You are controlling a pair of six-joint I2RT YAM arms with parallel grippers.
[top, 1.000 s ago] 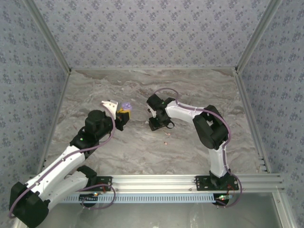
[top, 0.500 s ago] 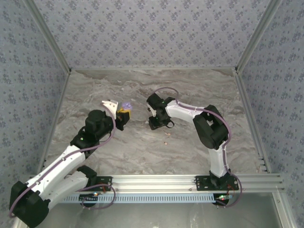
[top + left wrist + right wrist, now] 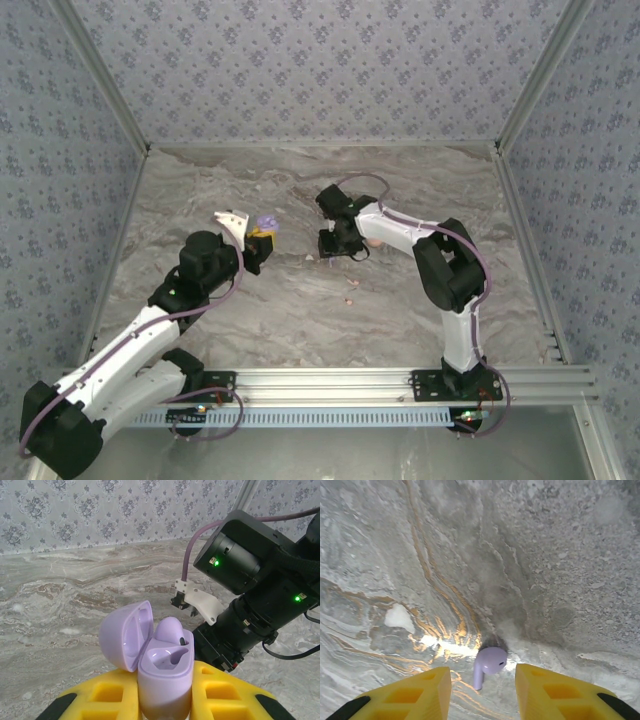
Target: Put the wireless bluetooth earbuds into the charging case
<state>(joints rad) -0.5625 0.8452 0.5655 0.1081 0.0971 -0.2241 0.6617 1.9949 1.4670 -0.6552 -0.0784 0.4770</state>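
Right gripper [image 3: 482,676] is down low over the table [image 3: 560,555], yellow fingers [image 3: 555,690] spread wide. There's the loose earbud [image 3: 489,661], lying between them at the bottom centre of the wrist frame and touching neither finger. It's lilac and glossy, with a rounded head and a short stem pointing lower left. In the top view this gripper sits just right of centre, nose to the marble.

Over on the left, the left gripper [image 3: 256,240] pinches the charging case [image 3: 162,667] by its lower body, low in the centre of its own wrist frame. The lid [image 3: 124,636] is flipped open to the left. A seated earbud [image 3: 169,629] looks to be in the case, and the pocket beside it appears empty.

My read is that this is the pick-up step for the loose earbud. It should be feather-light, hard and slick, the sort of thing that squirts out of a pinch or skitters across the stone. The best hold looks to be squarely across the bulbous head with gentle pressure, not on the thin stem. The case looks rigid, but the hinged lid is its weak spot, so the earbud should come in from above, clear of it.
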